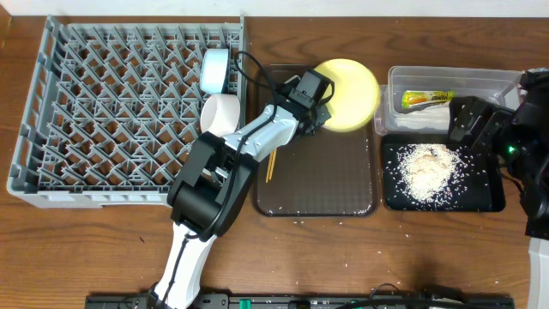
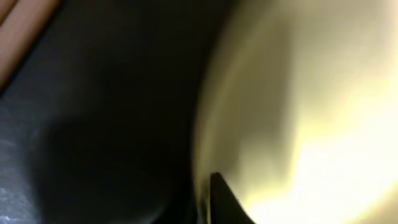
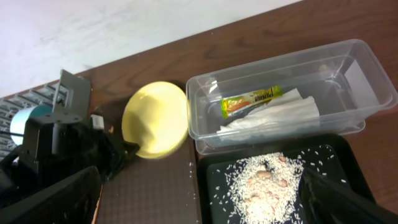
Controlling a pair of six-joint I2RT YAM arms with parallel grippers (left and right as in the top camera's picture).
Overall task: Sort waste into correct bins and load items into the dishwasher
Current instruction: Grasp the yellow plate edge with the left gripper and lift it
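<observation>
Waste sorting is looking finished: the sachet (image 3: 250, 99) and napkin (image 3: 273, 115) are lying in the clear tub (image 3: 367, 81), and rice scraps (image 1: 425, 167) are filling the black tray (image 1: 491, 199). The right gripper (image 1: 470, 129) is hanging open and empty above it. The left gripper (image 1: 321, 110) is apparently pinching the yellow plate (image 1: 350, 93) over the far right corner of the brown tray (image 1: 317, 193). The light-blue bowl (image 1: 214, 69) and white bowl (image 1: 220, 113) are sitting at the right edge of the grey rack (image 1: 86, 103). The chopsticks (image 1: 270, 163) are lying on the brown tray, not yet loaded. The sachet's print is proving unreadable.
</observation>
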